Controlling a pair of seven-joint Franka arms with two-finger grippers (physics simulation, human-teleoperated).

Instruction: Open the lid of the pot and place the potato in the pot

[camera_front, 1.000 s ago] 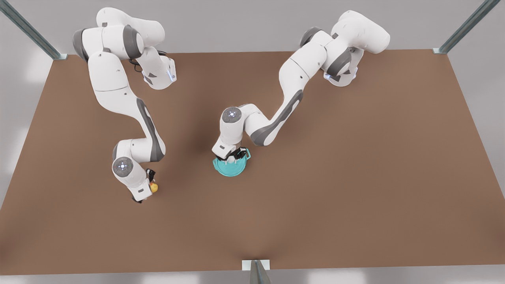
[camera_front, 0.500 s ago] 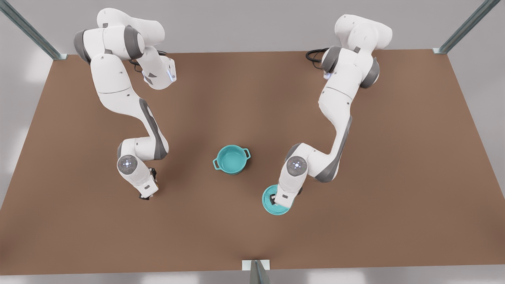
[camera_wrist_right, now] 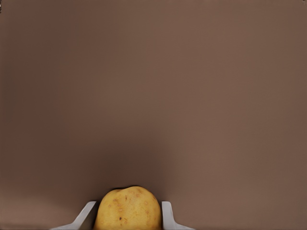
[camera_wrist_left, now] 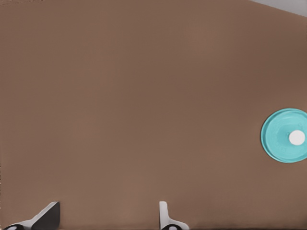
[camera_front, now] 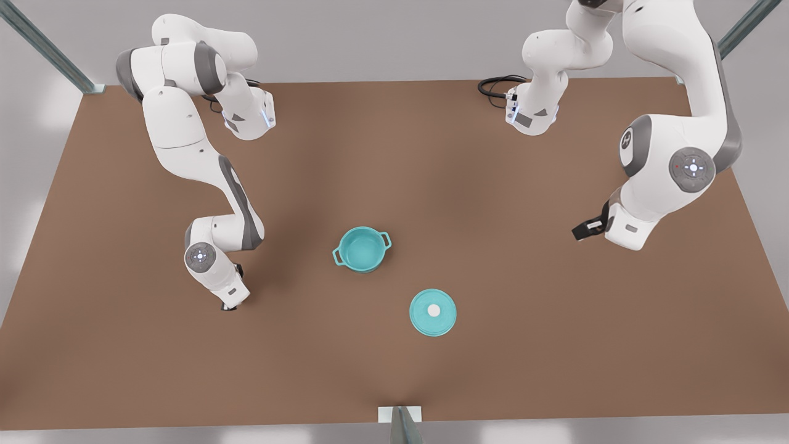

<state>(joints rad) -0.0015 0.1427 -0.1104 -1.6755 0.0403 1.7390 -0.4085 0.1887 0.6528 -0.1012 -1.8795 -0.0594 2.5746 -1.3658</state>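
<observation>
The teal pot (camera_front: 362,248) stands uncovered at the table's middle, its inside showing. The pot lid (camera_front: 433,312) lies flat on the table nearer the front edge, white knob up; the left wrist view has the lid (camera_wrist_left: 285,135) far off too. My left gripper (camera_front: 581,232) hangs open and high at the front view's right, nothing between its fingers (camera_wrist_left: 165,218). My right gripper (camera_front: 229,304) is low over the table at the front view's left. In the right wrist view the yellow potato (camera_wrist_right: 127,208) sits between the right gripper's fingers (camera_wrist_right: 168,215), which touch both its sides.
The brown table (camera_front: 555,345) runs out to metal frame posts (camera_front: 400,425) at its edges. A black cable (camera_front: 496,86) loops at the base of the arm at the back right.
The arm at the front view's right carried the lid off the pot, laid it on the table, let go and rose away rightward. The other gripper settled over the potato.
</observation>
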